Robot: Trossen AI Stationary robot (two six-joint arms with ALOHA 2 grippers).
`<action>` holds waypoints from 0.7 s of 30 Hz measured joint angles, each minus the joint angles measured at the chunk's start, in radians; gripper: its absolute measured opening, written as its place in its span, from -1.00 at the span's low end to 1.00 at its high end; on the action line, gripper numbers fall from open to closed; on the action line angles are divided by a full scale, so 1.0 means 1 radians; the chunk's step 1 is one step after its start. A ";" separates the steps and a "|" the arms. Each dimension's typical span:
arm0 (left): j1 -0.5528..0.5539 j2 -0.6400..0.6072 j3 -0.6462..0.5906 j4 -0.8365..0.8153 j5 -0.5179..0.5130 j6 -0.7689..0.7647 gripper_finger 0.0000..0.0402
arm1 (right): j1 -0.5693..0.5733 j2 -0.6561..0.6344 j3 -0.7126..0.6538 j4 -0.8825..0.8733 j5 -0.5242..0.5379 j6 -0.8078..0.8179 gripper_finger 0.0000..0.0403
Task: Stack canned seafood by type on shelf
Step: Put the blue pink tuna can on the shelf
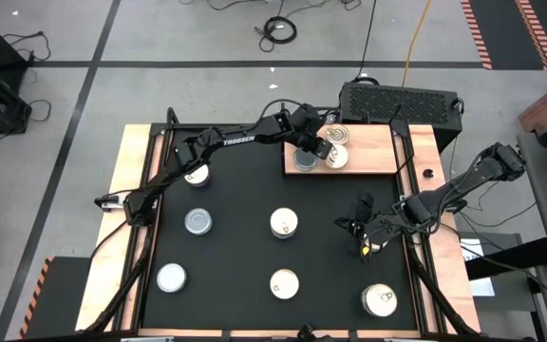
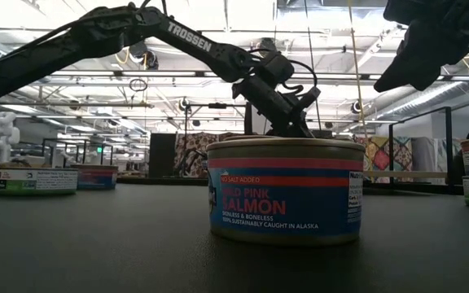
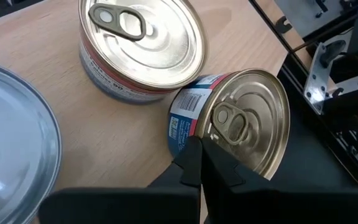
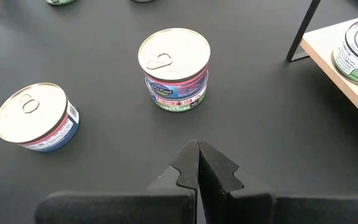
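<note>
We judge the job under halfway: three tins sit on the shelf [image 1: 368,152], one silvery-topped tin [image 1: 304,160] and two pull-tab ones, while more than six remain on the black surface [image 1: 245,256]. Our left hand [image 3: 201,163], fingers clenched together and empty, hovers over the shelf beside a tilted pull-tab tin [image 3: 244,121], which leans on its edge with its lid facing sideways-up, by an upright pull-tab tin [image 3: 143,46]. Our right hand [image 4: 198,163], likewise clenched empty, waits above the surface.
</note>
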 joint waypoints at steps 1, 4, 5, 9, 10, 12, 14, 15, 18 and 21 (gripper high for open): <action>-0.001 0.000 0.000 0.000 0.000 0.000 -0.95 | 0.000 0.000 0.000 0.000 0.000 -0.001 -1.00; -0.001 0.000 0.000 0.001 0.000 0.000 -0.88 | -0.003 0.000 0.000 0.001 -0.001 -0.003 -1.00; -0.001 0.000 0.000 -0.001 -0.001 0.000 -0.86 | -0.005 0.000 0.000 0.001 -0.003 -0.003 -1.00; 0.000 0.000 0.000 0.004 -0.007 0.001 -0.80 | -0.019 0.000 0.000 0.001 -0.028 -0.003 -1.00; 0.000 0.000 0.000 0.008 -0.008 0.001 -0.79 | -0.020 0.000 0.000 0.001 -0.028 -0.003 -1.00; 0.000 0.000 0.000 0.020 -0.008 0.001 -0.77 | -0.022 0.000 0.000 0.001 -0.028 -0.003 -1.00; -0.001 0.000 0.000 0.043 -0.008 0.001 -0.77 | -0.024 0.000 0.000 0.001 -0.029 -0.003 -1.00; -0.001 0.000 0.000 0.055 -0.006 0.001 -0.77 | -0.024 0.000 0.000 0.001 -0.029 -0.003 -1.00; -0.001 0.000 0.000 0.069 0.002 0.001 -0.77 | -0.024 0.000 0.000 0.001 -0.029 -0.003 -1.00; -0.001 0.000 0.000 0.076 0.030 0.003 -0.76 | -0.024 0.000 0.000 0.001 -0.029 -0.003 -1.00</action>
